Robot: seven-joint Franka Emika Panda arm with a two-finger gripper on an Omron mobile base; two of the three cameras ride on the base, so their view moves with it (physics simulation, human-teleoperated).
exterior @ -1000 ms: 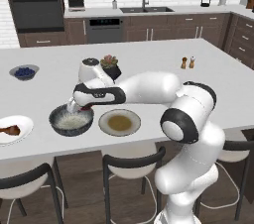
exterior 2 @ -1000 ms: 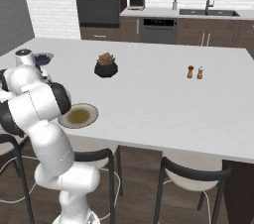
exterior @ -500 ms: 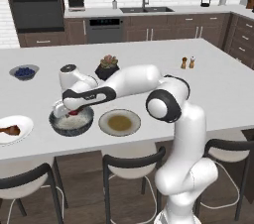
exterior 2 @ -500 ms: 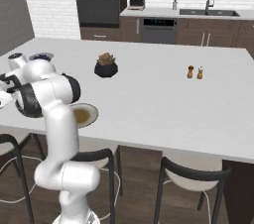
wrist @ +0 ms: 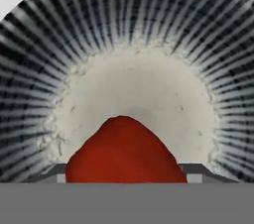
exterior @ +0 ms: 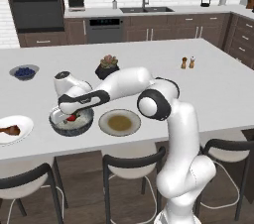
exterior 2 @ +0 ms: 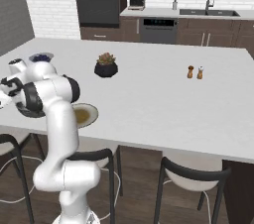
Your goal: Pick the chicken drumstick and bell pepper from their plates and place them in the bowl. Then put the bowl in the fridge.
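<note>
The bell pepper (wrist: 121, 148) is red and rounded, and sits between my gripper's (wrist: 127, 171) two dark fingertips, which are shut on it. Directly beneath it lies the whitish inside of the bowl (wrist: 139, 25). From the left base view, my gripper (exterior: 69, 113) reaches down into the dark speckled bowl (exterior: 83, 128) with the bell pepper (exterior: 72, 118) just above its floor. The chicken drumstick (exterior: 10, 130) lies on the white plate (exterior: 24, 124) at the far left. The beige plate (exterior: 119, 122) to the right of the bowl holds brown sauce.
A small bowl of blueberries (exterior: 24, 73) and a black plant pot (exterior: 106, 67) stand further back on the white island. Two shakers (exterior: 188, 62) are at the far right. Dark stools line the island's near edge, and the oven, dishwasher and sink line the back wall.
My arm has swung left and down, carrying the bell pepper from above the bowl's right side into the bowl. The grip has not changed.
</note>
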